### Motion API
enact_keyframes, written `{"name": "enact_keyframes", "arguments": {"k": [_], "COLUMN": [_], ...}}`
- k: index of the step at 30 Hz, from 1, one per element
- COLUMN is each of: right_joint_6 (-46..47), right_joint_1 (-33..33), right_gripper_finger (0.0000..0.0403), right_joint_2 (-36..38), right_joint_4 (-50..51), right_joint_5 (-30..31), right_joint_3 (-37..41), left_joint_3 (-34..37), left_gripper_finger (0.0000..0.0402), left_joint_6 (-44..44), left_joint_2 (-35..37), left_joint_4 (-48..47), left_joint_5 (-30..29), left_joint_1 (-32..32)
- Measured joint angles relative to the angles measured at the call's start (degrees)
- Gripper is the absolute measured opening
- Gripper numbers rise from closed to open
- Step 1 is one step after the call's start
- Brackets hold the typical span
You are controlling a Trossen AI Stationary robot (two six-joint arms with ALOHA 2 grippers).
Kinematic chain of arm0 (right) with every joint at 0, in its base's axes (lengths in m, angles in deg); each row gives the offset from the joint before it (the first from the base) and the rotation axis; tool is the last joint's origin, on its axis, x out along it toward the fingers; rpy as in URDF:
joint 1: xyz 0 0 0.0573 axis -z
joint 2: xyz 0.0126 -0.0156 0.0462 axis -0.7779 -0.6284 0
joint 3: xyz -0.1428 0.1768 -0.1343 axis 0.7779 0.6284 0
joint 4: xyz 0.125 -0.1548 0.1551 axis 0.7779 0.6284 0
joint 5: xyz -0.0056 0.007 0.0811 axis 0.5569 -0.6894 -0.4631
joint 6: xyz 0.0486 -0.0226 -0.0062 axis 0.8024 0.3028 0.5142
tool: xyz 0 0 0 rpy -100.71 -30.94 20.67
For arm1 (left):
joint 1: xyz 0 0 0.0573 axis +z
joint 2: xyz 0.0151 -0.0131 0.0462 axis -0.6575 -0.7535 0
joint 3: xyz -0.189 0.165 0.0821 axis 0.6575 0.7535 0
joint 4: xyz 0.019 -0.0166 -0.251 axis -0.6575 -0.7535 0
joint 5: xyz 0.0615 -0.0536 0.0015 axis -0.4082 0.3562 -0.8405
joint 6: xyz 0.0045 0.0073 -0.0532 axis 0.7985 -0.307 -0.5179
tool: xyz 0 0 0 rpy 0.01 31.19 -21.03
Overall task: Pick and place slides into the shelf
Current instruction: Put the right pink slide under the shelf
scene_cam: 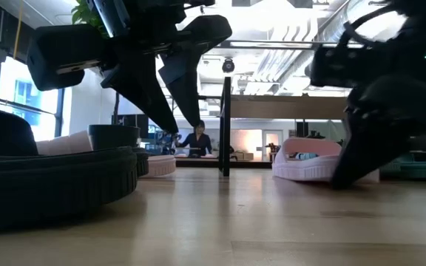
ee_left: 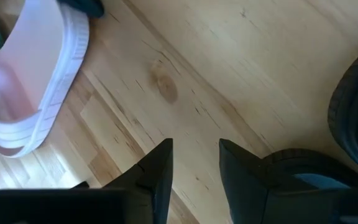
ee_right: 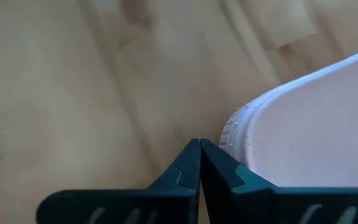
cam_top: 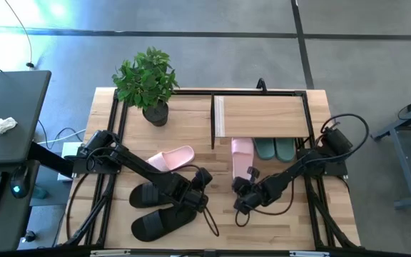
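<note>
From the high view I see a potted plant [cam_top: 148, 80] at the upper left of the tabletop [cam_top: 191, 114], and the shelf [cam_top: 260, 116] at the upper centre-right with its light plank top; a dark desk [cam_top: 9, 107] sits at the far left of the frame with a crumpled white cloth [cam_top: 3, 127] on it. A pair of dark green slides [cam_top: 275, 148] pokes out from under the shelf's lower edge, and a pale pink slide [cam_top: 242, 158] lies just beside them on the left, almost wholly out in front of the plank. The other pink slide [cam_top: 171, 158] rests left of centre; two black slides [cam_top: 155, 207] lie in the lower left, one above the other.

My left arm reaches from the left edge towards the lower centre; the left claw [cam_top: 200, 191] hangs just right of the black slides and below the loose pink slide; in the left wrist view its fingers [ee_left: 157, 174] stand apart over bare wood, holding nothing, with a black slide's rim at the right edge of that frame. My right arm comes in from the right edge; the right claw [cam_top: 242, 201] sits low at lower centre, just below the heel of the pink slide at the shelf; in the right wrist view its fingers [ee_right: 185, 171] are pressed together, empty, right beside that slide's white-edged sole [ee_right: 316, 118]; whether they touch it I cannot tell.

In the low view a person [scene_cam: 197, 140] shows far off in the room behind.
</note>
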Motion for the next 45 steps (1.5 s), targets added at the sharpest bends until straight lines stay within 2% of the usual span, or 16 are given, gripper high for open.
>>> {"name": "enact_keyframes", "arguments": {"k": [19, 27, 45], "right_joint_6": [-1.0, 3.8, 5.0], "right_joint_1": [6.9, 8.4, 12.0], "right_gripper_finger": [0.0000, 0.0000, 0.0000], "right_joint_2": [0.1, 0.1, 0.1], "right_joint_4": [5.0, 9.3, 10.0], "right_joint_5": [1.9, 3.5, 3.8], "right_joint_3": [0.0, 0.0, 0.0], "left_joint_3": [0.0, 0.0, 0.0], "left_gripper_finger": [0.0115, 0.0115, 0.0115], "left_joint_6": [0.0, -0.2, -1.3], "left_joint_2": [-0.1, -0.1, -0.1], "left_joint_4": [-0.2, -0.4, -1.0], "left_joint_5": [0.0, 0.0, 0.0], "left_joint_1": [0.0, 0.0, 0.0]}}
